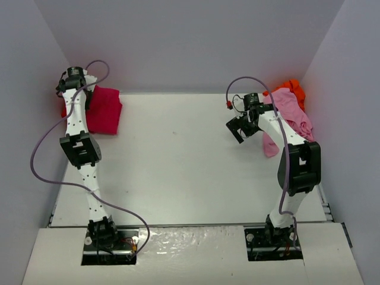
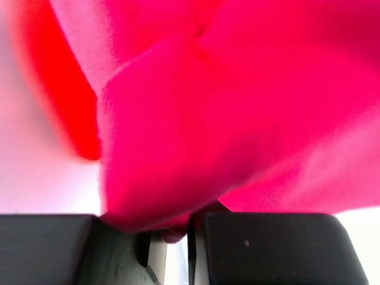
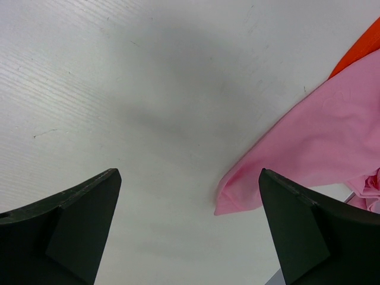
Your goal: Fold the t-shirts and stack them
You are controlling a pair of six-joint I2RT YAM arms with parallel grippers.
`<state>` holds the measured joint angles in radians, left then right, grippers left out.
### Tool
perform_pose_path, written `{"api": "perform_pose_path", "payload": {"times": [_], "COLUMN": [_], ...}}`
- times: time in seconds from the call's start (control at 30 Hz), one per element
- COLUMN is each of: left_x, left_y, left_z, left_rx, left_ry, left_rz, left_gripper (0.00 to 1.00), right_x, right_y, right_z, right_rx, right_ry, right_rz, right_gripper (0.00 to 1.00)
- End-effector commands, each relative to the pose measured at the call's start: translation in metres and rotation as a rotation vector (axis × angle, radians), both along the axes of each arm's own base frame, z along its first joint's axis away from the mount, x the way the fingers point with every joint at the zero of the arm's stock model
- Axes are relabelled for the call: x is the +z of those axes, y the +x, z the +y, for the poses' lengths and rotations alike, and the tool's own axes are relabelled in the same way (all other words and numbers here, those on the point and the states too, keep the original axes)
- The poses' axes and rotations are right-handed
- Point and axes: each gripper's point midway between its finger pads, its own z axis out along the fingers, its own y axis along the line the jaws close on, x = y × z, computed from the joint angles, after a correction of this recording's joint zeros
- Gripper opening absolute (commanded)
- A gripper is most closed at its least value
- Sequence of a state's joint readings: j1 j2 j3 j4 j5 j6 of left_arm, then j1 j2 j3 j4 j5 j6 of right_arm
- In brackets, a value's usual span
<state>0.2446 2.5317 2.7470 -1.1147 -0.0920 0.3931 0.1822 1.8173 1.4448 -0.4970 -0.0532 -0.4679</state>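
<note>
A folded crimson-magenta t-shirt [image 1: 104, 110] lies at the table's far left, with a strip of bright red t-shirt [image 1: 62, 110] showing under its left edge. My left gripper [image 1: 71, 83] is down at its back left corner, shut on a fold of the crimson cloth [image 2: 196, 119], which is pinched between the jaws of that gripper [image 2: 175, 228]; bright red cloth [image 2: 65, 89] shows to the left. A pale pink t-shirt [image 1: 291, 116] lies crumpled at the far right over an orange one [image 1: 292, 88]. My right gripper [image 1: 240, 127] hangs open above bare table, beside a pink corner [image 3: 297, 154].
White walls close in the table on the left, back and right. The white tabletop [image 1: 190, 154] stretches between the two piles. An orange edge [image 3: 365, 50] shows behind the pink cloth. A purple cable [image 1: 35, 154] loops off the left arm.
</note>
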Motion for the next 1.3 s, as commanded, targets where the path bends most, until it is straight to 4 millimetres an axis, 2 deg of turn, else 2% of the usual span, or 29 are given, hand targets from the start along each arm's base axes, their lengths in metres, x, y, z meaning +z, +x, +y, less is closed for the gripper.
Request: {"api": "perform_pose_path", "payload": {"times": [0.0, 0.1, 0.13, 0.17, 0.2, 0.23, 0.27, 0.33, 0.37, 0.43, 0.6, 0.63, 0.67, 0.7, 0.73, 0.77, 0.8, 0.9, 1.0, 1.07, 1.17, 1.2, 1.27], "left_x": [0.086, 0.079, 0.077, 0.077, 0.077, 0.077, 0.078, 0.087, 0.099, 0.098, 0.143, 0.166, 0.178, 0.184, 0.177, 0.196, 0.207, 0.208, 0.218, 0.177, 0.165, 0.171, 0.168], "left_y": [0.012, 0.02, 0.023, 0.025, 0.026, 0.026, 0.032, 0.037, 0.036, 0.038, 0.035, 0.03, 0.027, 0.024, 0.023, 0.013, 0.006, -0.01, -0.046, -0.065, -0.097, -0.111, -0.131], "left_z": [0.027, 0.04, 0.044, 0.048, 0.05, 0.052, 0.049, 0.042, 0.035, 0.02, 0.001, -0.009, -0.018, -0.025, -0.031, -0.042, -0.053, -0.083, -0.109, -0.116, -0.123, -0.125, -0.126], "left_rx": [0.043, 0.082, 0.11, 0.14, 0.165, 0.187, 0.197, 0.211, 0.199, 0.184, 0.169, 0.126, 0.091, 0.061, 0.041, 0.01, -0.024, -0.085, -0.158, -0.155, -0.177, -0.193, -0.205], "left_ry": [0.156, 0.229, 0.236, 0.238, 0.227, 0.207, 0.153, 0.077, 0.046, -0.036, -0.135, -0.163, -0.184, -0.204, -0.223, -0.241, -0.27, -0.386, -0.432, -0.436, -0.399, -0.368, -0.334], "left_rz": [-0.218, -0.215, -0.23, -0.249, -0.268, -0.288, -0.335, -0.414, -0.446, -0.462, -0.579, -0.624, -0.654, -0.675, -0.677, -0.715, -0.739, -0.74, -0.769, -0.715, -0.734, -0.76, -0.778], "left_gripper": [0.0, 0.04, 0.32, 0.68, 0.86, 0.94, 0.97, 0.97, 0.97, 0.97, 0.97, 0.97, 0.97, 0.97, 0.97, 0.97, 0.97, 0.97, 0.97, 0.97, 0.97, 0.97, 0.97], "right_x": [0.031, 0.031, 0.031, 0.032, 0.032, 0.033, 0.034, 0.038, 0.04, 0.046, 0.051, 0.053, 0.055, 0.058, 0.058, 0.059, 0.06, 0.059, 0.058, 0.058, 0.058, 0.06, 0.075], "right_y": [0.002, 0.001, 0.001, 0.001, 0.001, 0.001, 0.0, 0.0, 0.0, -0.001, 0.002, 0.004, 0.005, 0.006, 0.006, 0.006, 0.007, 0.006, 0.006, 0.006, 0.005, 0.004, 0.004], "right_z": [0.0, 0.002, 0.003, 0.004, 0.005, 0.005, 0.005, 0.006, 0.006, 0.006, 0.008, 0.008, 0.008, 0.008, 0.007, 0.006, 0.005, 0.004, 0.004, 0.006, 0.009, 0.012, 0.014], "right_rx": [-0.009, -0.006, -0.004, -0.001, 0.002, 0.005, 0.008, 0.015, 0.017, 0.022, 0.011, 0.007, 0.003, -0.001, -0.004, -0.01, -0.015, -0.022, -0.02, -0.024, -0.017, -0.007, 0.001], "right_ry": [0.023, 0.03, 0.036, 0.043, 0.047, 0.048, 0.05, 0.055, 0.057, 0.06, 0.079, 0.081, 0.084, 0.086, 0.085, 0.083, 0.082, 0.085, 0.092, 0.104, 0.131, 0.155, 0.199], "right_rz": [-0.081, -0.08, -0.081, -0.082, -0.083, -0.084, -0.086, -0.097, -0.101, -0.117, -0.145, -0.156, -0.166, -0.175, -0.18, -0.186, -0.191, -0.196, -0.199, -0.199, -0.205, -0.213, -0.262], "right_gripper": [1.0, 1.0, 1.0, 1.0, 1.0, 1.0, 1.0, 1.0, 1.0, 1.0, 1.0, 1.0, 1.0, 1.0, 1.0, 1.0, 1.0, 1.0, 1.0, 1.0, 1.0, 1.0, 1.0]}}
